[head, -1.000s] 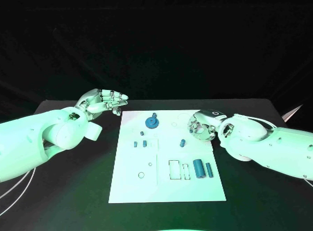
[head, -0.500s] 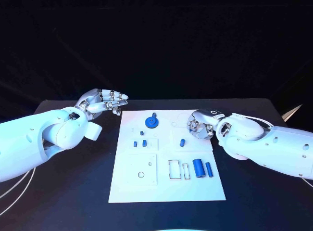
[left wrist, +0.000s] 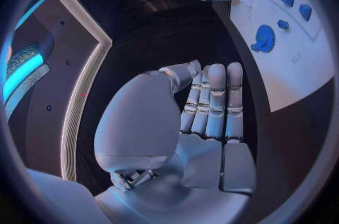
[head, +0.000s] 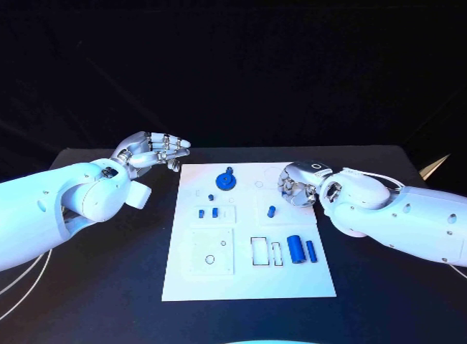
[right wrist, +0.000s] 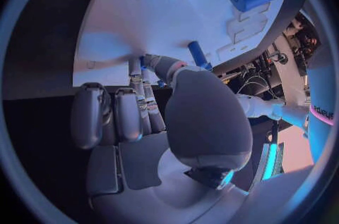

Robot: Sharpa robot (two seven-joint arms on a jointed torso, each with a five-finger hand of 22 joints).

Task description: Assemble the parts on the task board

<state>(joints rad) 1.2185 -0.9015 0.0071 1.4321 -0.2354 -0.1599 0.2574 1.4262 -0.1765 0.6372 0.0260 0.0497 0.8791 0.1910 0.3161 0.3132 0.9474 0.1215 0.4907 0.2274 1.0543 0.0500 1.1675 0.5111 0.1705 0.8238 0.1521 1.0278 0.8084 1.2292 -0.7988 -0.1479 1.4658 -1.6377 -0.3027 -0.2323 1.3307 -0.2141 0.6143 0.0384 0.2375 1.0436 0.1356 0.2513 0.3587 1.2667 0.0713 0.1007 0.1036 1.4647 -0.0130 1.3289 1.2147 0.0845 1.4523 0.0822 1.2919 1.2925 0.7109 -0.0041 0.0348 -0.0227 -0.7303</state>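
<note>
The white task board lies in the middle of the table. On it are a blue gear, small blue pieces, a blue peg and two blue cylinders. My left hand hangs off the board's far left corner, fingers side by side and loosely bent, holding nothing. My right hand hovers at the board's right edge just behind the peg, fingers curled in with the thumb across them. The peg shows just past the thumb tip, untouched.
The black table runs wide on both sides of the board. Empty cut-outs sit in the board: a square plate with holes and narrow slots beside the cylinders.
My right hand has crept slightly towards the board's middle. The left hand and the parts have stayed where they were.
</note>
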